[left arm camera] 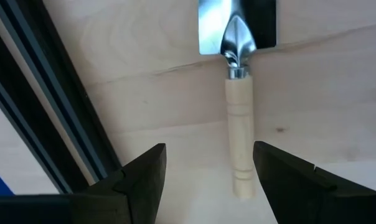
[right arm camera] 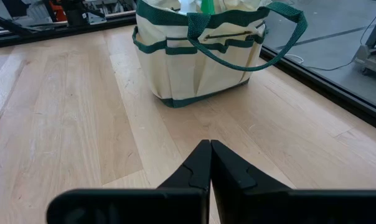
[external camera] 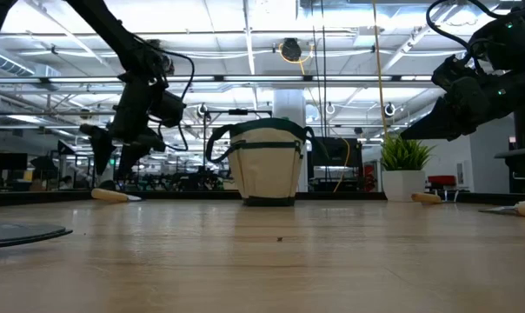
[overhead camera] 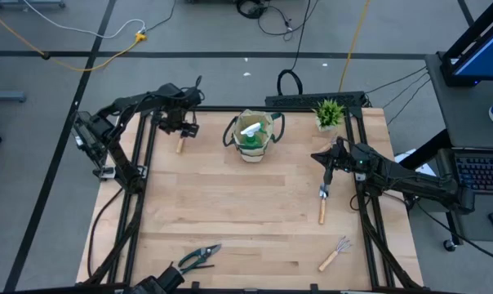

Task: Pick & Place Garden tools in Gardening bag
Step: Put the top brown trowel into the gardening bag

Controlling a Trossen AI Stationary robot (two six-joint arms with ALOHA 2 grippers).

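Left gripper (overhead camera: 179, 129), seen from above, hangs over the far-left part of the table (overhead camera: 246, 220), directly above a wooden-handled trowel (overhead camera: 180, 145). The gardening bag (overhead camera: 254, 137) stands at the far middle with a green spray bottle (overhead camera: 251, 131) already inside. The right gripper (overhead camera: 328, 158) hovers right of the bag, above a 2nd trowel (overhead camera: 322, 204); pruning shears (overhead camera: 199, 257) and a hand rake (overhead camera: 335, 254) lie near the front edge, and a potted plant (overhead camera: 329, 113) sits in the far-right corner.

From table height, the left gripper (external camera: 115, 139) is just above the trowel handle (external camera: 110, 196), not touching it, and the bag (external camera: 264, 163) stands upright.

Through the left wrist camera, its fingers (left arm camera: 144, 171) are spread wide, with the handle (left arm camera: 239, 143) lying nearer 1 finger than the other. Shifting sideways to centre the handle before descending would likely give a squarer grip.

Through the right wrist camera, that arm's fingers (right arm camera: 197, 165) are pressed together, holding nothing, facing the bag (right arm camera: 200, 53).
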